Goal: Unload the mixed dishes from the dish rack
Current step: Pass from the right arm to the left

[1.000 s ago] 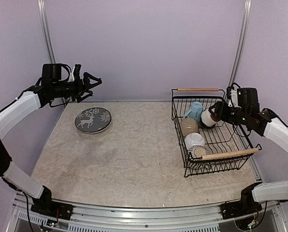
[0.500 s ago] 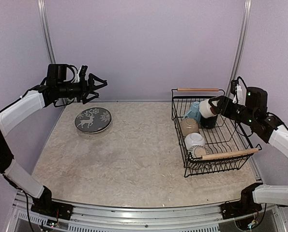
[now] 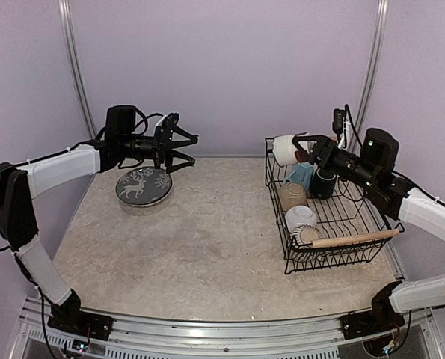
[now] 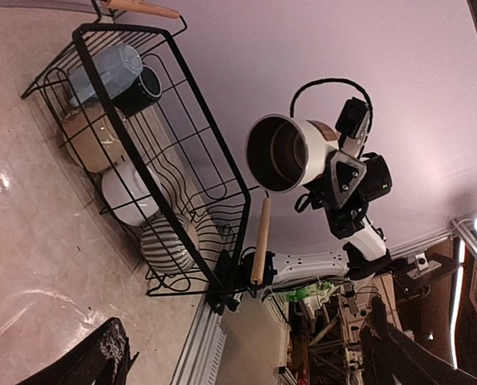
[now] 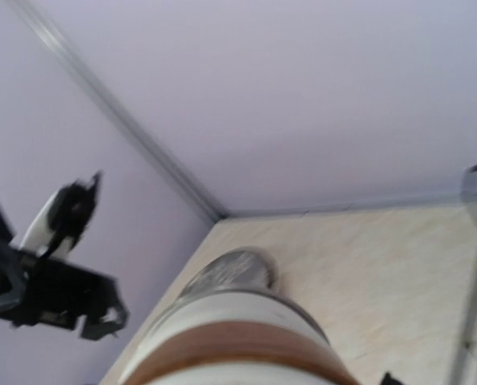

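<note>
**Cup in the air over the rack corner: slip and snag risks**

The right gripper (image 3: 303, 151) is clamped on the cup (image 3: 286, 149). It holds the cup sideways, mouth toward the left, above the far-left corner of the rack (image 3: 354, 238) and clear of the wires. The left gripper (image 3: 192, 149) is spread wide and empty. It hovers high above the deer plate (image 3: 143, 185), which lies on the bench (image 3: 207, 239) at far left. The blue mug (image 3: 302, 173), green mug (image 3: 324, 183), white bowl (image 3: 301, 218) and striped cup (image 3: 310, 235) sit in the rack.

Likely failure points:
- Slip. The cup is smooth, glazed and round, and it looks gripped near its closed end with most of its length hanging out. A quick swing or wrist roll could twist it loose, and a drop from here could hit the rack rim or the mugs below.
- Snag. If the cup comes down before it clears the far rim, it could clip the wire and drag or tip the rack.
- Bad set-down. The cup is on its side. If released like that it probably rolls, so it needs turning upright first.
- Arm clash. Both grippers point toward the middle. If the left reaches for the rack while the right carries the cup across, their paths may cross.
- Plate hit. Placing the cup too far left could land it on the deer plate.

The right wrist view is blurred, so the exact finger contact cannot be told from it.
</note>
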You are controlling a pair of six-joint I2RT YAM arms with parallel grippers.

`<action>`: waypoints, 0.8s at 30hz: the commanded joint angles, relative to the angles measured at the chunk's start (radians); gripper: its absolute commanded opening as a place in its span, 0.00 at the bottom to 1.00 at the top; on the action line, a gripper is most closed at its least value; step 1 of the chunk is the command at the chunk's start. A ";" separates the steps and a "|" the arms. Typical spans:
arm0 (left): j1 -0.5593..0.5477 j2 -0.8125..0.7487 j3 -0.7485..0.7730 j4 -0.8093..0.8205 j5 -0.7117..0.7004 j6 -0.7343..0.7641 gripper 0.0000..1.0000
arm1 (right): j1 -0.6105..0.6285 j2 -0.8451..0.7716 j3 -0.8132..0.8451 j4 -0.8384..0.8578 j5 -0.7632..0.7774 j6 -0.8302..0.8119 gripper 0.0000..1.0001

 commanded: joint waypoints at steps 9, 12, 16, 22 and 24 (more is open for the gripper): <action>-0.133 0.060 -0.037 0.259 0.147 -0.170 0.93 | 0.232 0.268 0.077 0.295 -0.012 0.071 0.00; -0.143 0.062 -0.040 0.269 0.148 -0.176 0.92 | 0.262 0.311 0.094 0.328 -0.017 0.079 0.00; -0.161 0.076 -0.048 0.343 0.174 -0.232 0.89 | 0.290 0.353 0.095 0.390 -0.009 0.084 0.00; -0.166 0.097 -0.071 0.487 0.202 -0.336 0.80 | 0.321 0.403 0.091 0.474 -0.022 0.098 0.00; -0.166 0.101 -0.073 0.509 0.207 -0.353 0.76 | 0.331 0.413 0.083 0.519 -0.023 0.098 0.00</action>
